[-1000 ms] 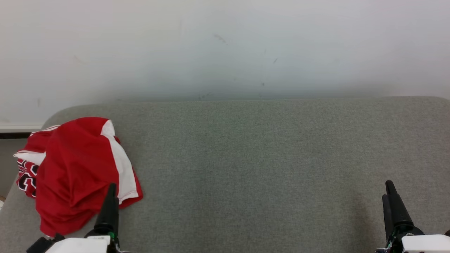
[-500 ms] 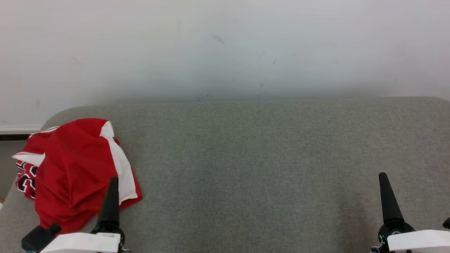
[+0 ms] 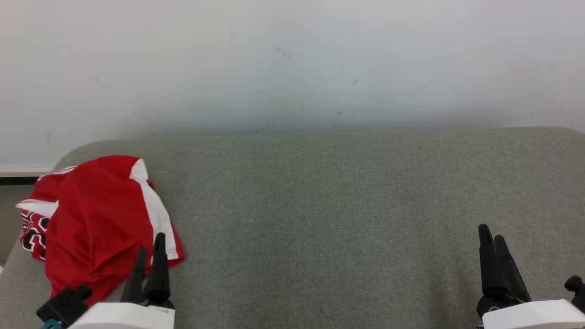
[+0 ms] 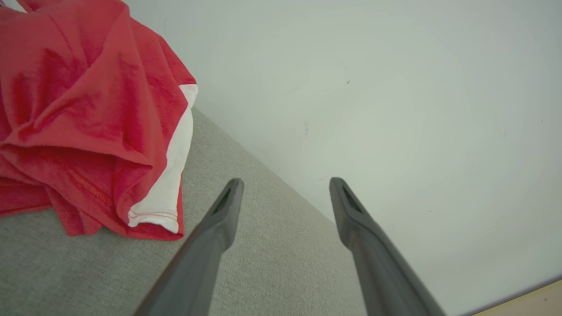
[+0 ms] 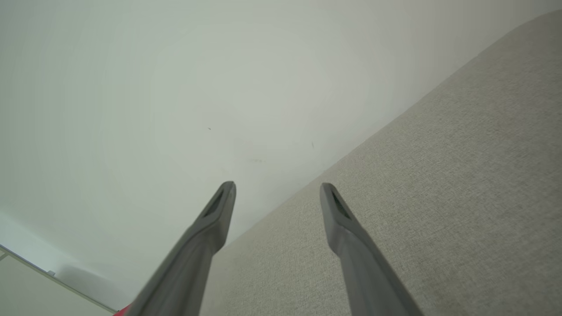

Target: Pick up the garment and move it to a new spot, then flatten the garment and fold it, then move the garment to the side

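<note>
**Red jersey bunched at the left end, both grippers empty**

Heaped at the left end of the grey upholstered cushion (image 3: 320, 205): a red basketball jersey (image 3: 96, 224), crumpled, with a white side panel running down its right flank and black-and-white lettering peeking out at its left. Stretches from close to the far left corner down toward the near edge, and seems to spill a little over the left edge.

At the near edge, just right of the heap: the left gripper (image 3: 149, 244), fingers spread and pinching nothing. From the head view, tips overlapping the jersey's near right hem. From the left wrist view, the white corner of that hem just beside one finger and apart from it, with bare cushion under the fingers. Cannot tell how high above the fabric.

Close to the near right corner, well apart from the jersey: the right gripper (image 3: 491, 233), fingers likewise spread, gripping nothing, bare cushion beneath.

Behind the far edge: a pale wall (image 3: 292, 59) with a few faint scuffs.
</note>
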